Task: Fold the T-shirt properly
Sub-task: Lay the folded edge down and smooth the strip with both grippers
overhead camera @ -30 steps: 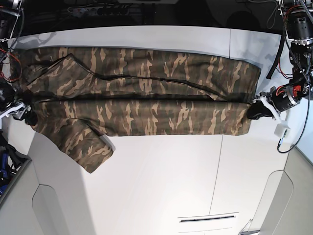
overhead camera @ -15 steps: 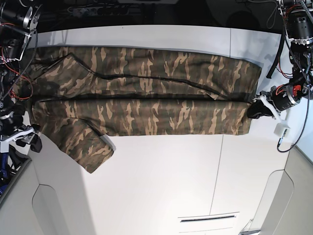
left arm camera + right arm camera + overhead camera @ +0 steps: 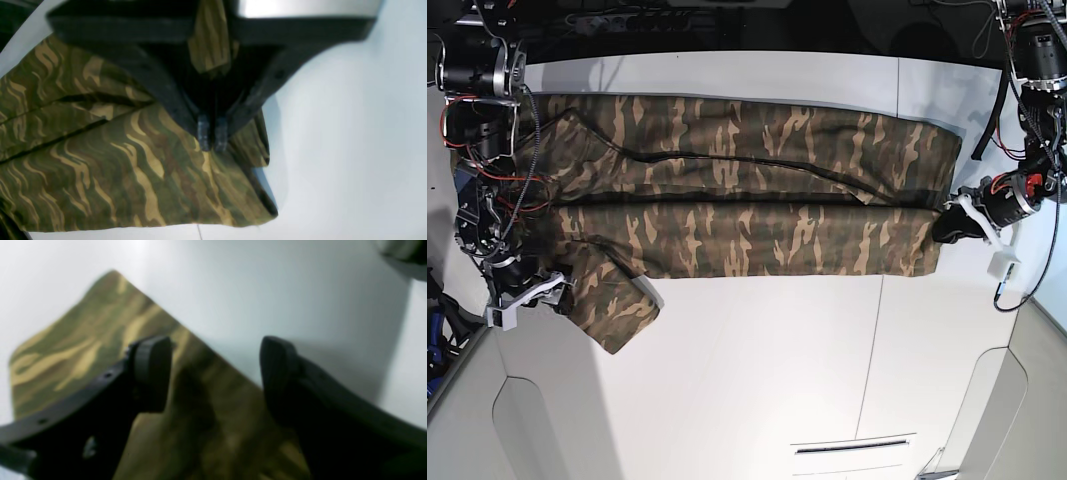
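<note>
The camouflage T-shirt (image 3: pixel 747 200) lies spread across the white table, folded lengthwise into a long band. One short sleeve (image 3: pixel 617 305) sticks out toward the front at the left. My left gripper (image 3: pixel 949 224) is at the shirt's right end. In the left wrist view it (image 3: pixel 211 135) is shut on a pinch of the cloth (image 3: pixel 100 160). My right gripper (image 3: pixel 552 287) is at the left edge of the sleeve. In the right wrist view it (image 3: pixel 213 373) is open and empty just above the sleeve cloth (image 3: pixel 83 350). The collar is not visible.
The white table (image 3: pixel 757 370) extends bare in front of the shirt, with a panel seam and a narrow slot (image 3: pixel 852 447) near the front. Cables and a power strip (image 3: pixel 627 18) lie along the dark back edge. The arm bases stand at both sides.
My right arm has moved from the shirt's left edge toward the front and now hovers at the sleeve. The left arm and its grip have not moved.
</note>
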### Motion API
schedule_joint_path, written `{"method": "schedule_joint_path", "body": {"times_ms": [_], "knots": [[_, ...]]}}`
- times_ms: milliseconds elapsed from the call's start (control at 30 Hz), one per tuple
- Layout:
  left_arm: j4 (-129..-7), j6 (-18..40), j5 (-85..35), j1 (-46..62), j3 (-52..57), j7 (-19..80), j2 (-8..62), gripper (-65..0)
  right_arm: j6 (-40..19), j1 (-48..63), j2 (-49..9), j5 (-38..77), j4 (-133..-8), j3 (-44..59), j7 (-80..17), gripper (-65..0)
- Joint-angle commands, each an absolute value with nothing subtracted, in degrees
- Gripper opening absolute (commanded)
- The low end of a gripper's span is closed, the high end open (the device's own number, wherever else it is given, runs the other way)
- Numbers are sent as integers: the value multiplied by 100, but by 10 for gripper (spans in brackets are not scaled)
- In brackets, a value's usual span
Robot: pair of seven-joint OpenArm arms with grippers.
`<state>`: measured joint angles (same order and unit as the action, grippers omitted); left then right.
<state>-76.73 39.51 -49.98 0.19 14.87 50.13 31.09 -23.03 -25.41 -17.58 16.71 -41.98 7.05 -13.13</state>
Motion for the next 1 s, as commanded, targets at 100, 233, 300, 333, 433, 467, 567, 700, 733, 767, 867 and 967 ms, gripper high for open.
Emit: {"method": "schedule_joint_path", "body": {"times_ms": [100, 233, 300, 333, 433, 467, 567, 700, 733, 767, 867, 967], "knots": [[-7767, 4000, -5103, -62, 1538, 4910, 3205, -650, -2738, -2646, -1664, 1708, -4235, 698, -1573, -265], [-7767, 4000, -5100, -62, 1538, 4912, 3205, -650, -3197, -2644, -1605, 2003, -4239, 698, -1747, -473], [-7767, 4000, -5100, -62, 1538, 4912, 3205, -650, -3301, -2646, -1601, 2132, -4252, 698, -1800, -581], [-7767, 4000, -5100, -62, 1538, 4912, 3205, -650, -3299, -2646, -1603, 2156, -4287, 698, -1804, -640], [-7767, 4000, -5103, -64, 1538, 4910, 3208, -650, -3291, -2646, -1621, 2145, -4458, 707, -1905, -650], [-7767, 4000, -5100, -64, 1538, 4910, 3208, -650, -3280, -2644, -1627, 2145, -4556, 727, -2003, -650], [-7767, 4000, -5103, -67, 1540, 4910, 3212, -650, -3282, -2615, -1636, 2307, -5004, 849, -2574, -650], [-7784, 4000, -5113, -97, 1540, 4910, 3245, -650, -3280, -2416, -1638, 2902, -5966, 1273, -3658, -650], [-7817, 4000, -5120, -93, 1544, 4917, 3249, -650, -3282, -2311, -1638, 3055, -6265, 1435, -3868, -650], [-7846, 4000, -5122, -91, 1544, 4943, 3260, -650, -3282, -2200, -1636, 3188, -6554, 1605, -4053, -650], [-7975, 4000, -5122, -91, 1546, 5004, 3260, -650, -3284, -1820, -1662, 3575, -7373, 2080, -4543, -650], [-8178, 4000, -5122, -89, 1544, 5054, 3258, -650, -3284, -1352, -1767, 3979, -7946, 2412, -4827, -650]]}}
